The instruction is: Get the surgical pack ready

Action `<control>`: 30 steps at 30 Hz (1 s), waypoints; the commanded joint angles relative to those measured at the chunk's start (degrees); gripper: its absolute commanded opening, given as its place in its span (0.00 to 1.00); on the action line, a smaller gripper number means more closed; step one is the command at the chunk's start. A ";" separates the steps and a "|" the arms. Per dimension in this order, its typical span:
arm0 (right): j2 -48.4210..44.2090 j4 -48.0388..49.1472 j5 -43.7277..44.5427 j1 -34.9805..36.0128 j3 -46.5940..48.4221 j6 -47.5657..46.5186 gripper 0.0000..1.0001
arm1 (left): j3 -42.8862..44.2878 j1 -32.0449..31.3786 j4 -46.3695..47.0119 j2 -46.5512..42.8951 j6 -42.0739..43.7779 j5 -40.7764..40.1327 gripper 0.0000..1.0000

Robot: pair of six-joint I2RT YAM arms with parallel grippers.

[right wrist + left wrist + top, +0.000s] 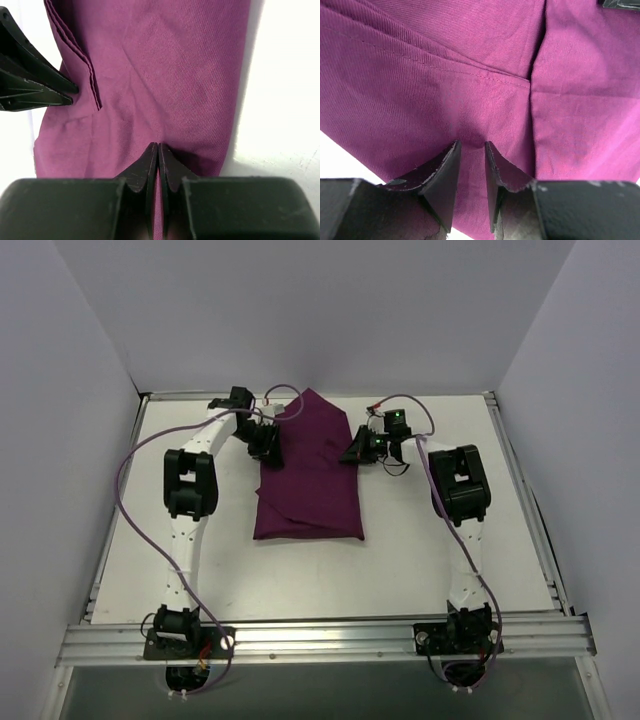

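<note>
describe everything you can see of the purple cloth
The purple cloth is a dark magenta woven fabric with a fine twill look and stitched hems. It is folded into a rough, layered rectangle lying flat on the white table. Its far end is looser, with a flap coming to a point. The right gripper is shut on its right edge, with creases converging there. The left gripper sits at its left edge, jaws slightly apart on the fabric; a pinch cannot be confirmed.

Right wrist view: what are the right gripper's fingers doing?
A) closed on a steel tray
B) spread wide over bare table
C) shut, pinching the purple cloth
C: the right gripper has its fingertips pressed together, with a fold of the purple cloth caught between them.
</note>
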 commanded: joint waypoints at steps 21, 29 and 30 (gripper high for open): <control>11.68 3.02 11.54 -1.04 18.03 15.91 0.01 | 8.78 1.34 8.67 3.63 -4.51 -11.70 0.39; 12.74 -0.85 13.57 -1.22 24.35 16.18 0.04 | 13.96 1.69 8.05 2.16 -4.60 -13.38 0.40; 11.69 -1.21 13.57 -1.22 25.06 15.74 0.07 | 13.79 1.60 9.97 -0.81 -4.51 -12.85 0.42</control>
